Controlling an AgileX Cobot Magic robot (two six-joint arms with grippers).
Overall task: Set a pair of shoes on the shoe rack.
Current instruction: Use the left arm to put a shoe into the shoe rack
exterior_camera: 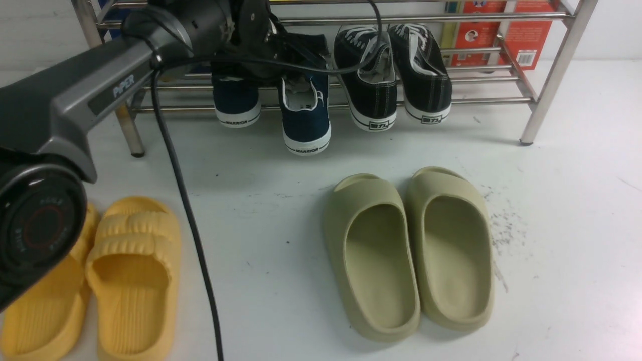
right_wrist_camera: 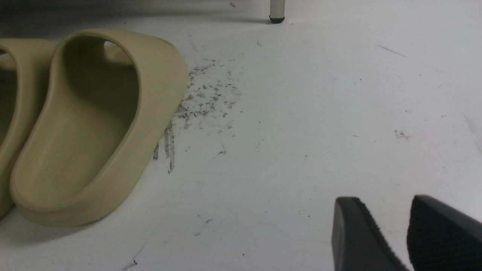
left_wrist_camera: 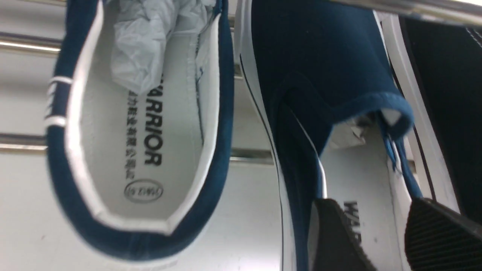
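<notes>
Front view counts nine things: one shiny silver tube-rail shoe rack, two navy-blue canvas slip-on sneakers with white rubber soles, two black lace-up sneakers with white stitching, two olive-green foam slides and two ribbed yellow foam slides. Both navy sneakers lie on the rack's lower rails, heels overhanging the front rail, just left of the black pair; the right-hand one sits further forward. Left wrist view shows crumpled white paper stuffed in one navy toe. The left gripper hangs over the other's white insole, ridged black fingers apart, gripping nothing. The right gripper hovers over the scuffed white floor, fingers likewise spread.
</notes>
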